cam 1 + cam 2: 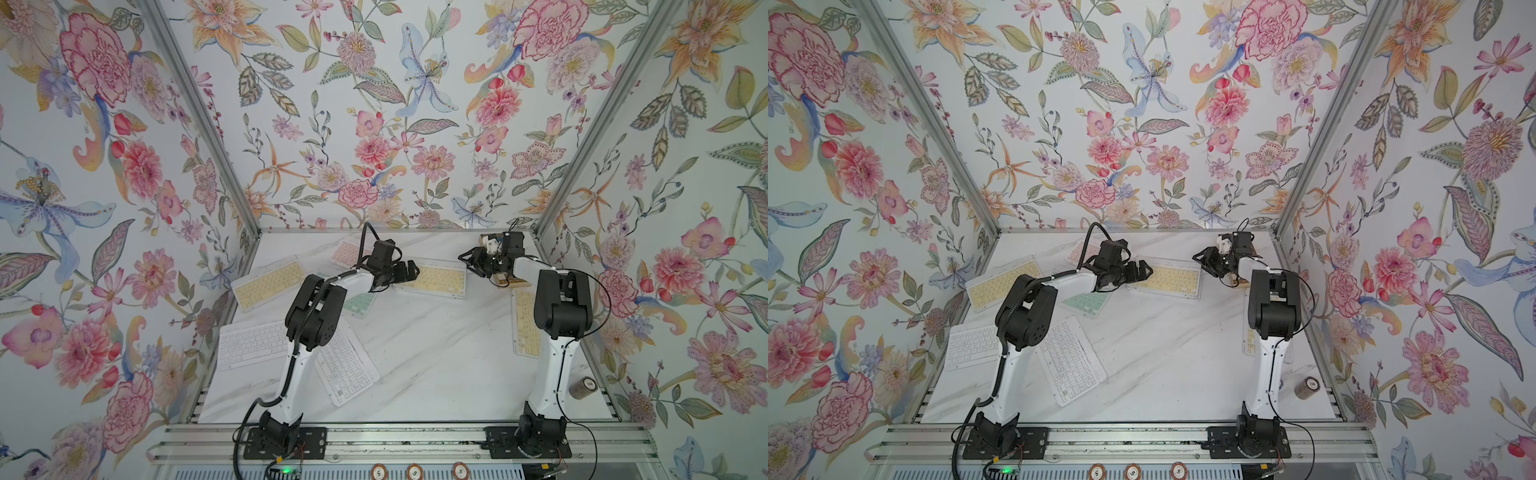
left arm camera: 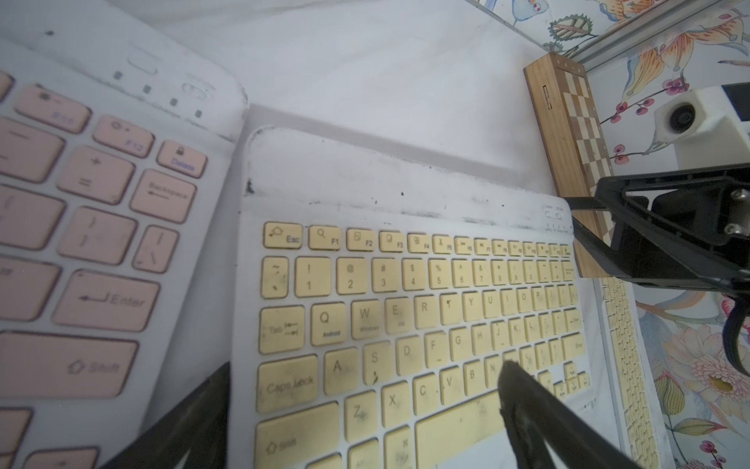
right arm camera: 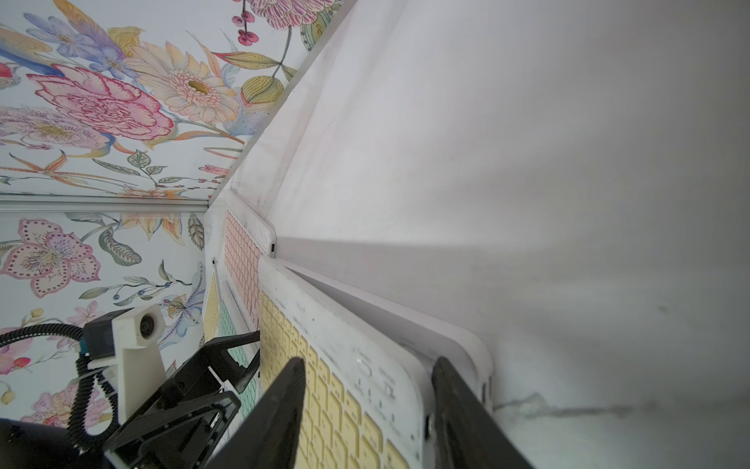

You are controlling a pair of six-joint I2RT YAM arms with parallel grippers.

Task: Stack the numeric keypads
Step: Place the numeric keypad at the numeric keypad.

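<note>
Right tool [image 3: 369, 365], jaws partly apart, straddled the corner of the yellow keypad [image 2: 406, 316] nearest the chessboard [image 2: 576, 134], gripping nothing. Left tool [image 2: 365, 365], jaws wide and empty, hovered over that keypad's end farthest from the chessboard, beside a pink keypad [image 2: 81, 227] on the bench [image 1: 436, 353].

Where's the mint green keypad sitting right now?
In a top view the mint green keypad lies left of centre, mostly hidden under the left arm, between the middle yellow keypad and the tilted white keypad.
</note>
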